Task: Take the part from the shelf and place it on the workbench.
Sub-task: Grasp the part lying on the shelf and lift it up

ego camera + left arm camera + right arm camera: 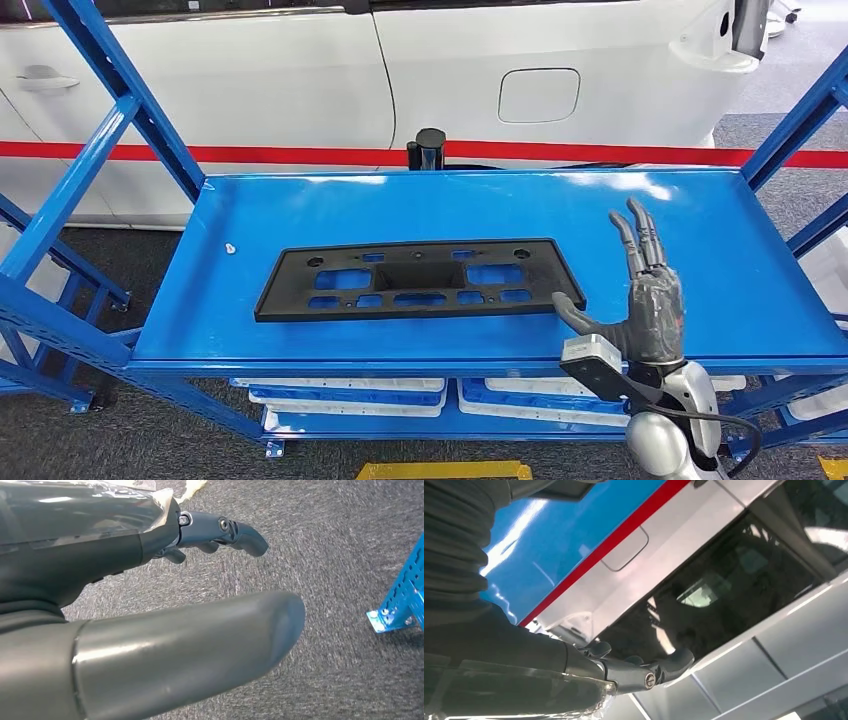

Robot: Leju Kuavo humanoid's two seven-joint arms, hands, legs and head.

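A flat black plastic part (415, 279) with several cut-outs lies lengthwise on the blue shelf top (700, 260). My right hand (645, 300) hovers over the shelf just right of the part's right end, fingers stretched forward and apart, thumb pointing toward the part, holding nothing. The right wrist view shows its fingers (644, 672) against the shelf and the car. My left hand (150, 605) hangs over grey carpet with its fingers (225, 532) extended and nothing in it.
A white car (450, 80) with a red band in front of it stands right behind the shelf. Blue uprights (110, 100) frame both sides. White trays (345, 395) sit on the lower shelf. A black cylinder (430, 148) stands behind the back edge. A blue rack foot (400, 605) stands on the carpet.
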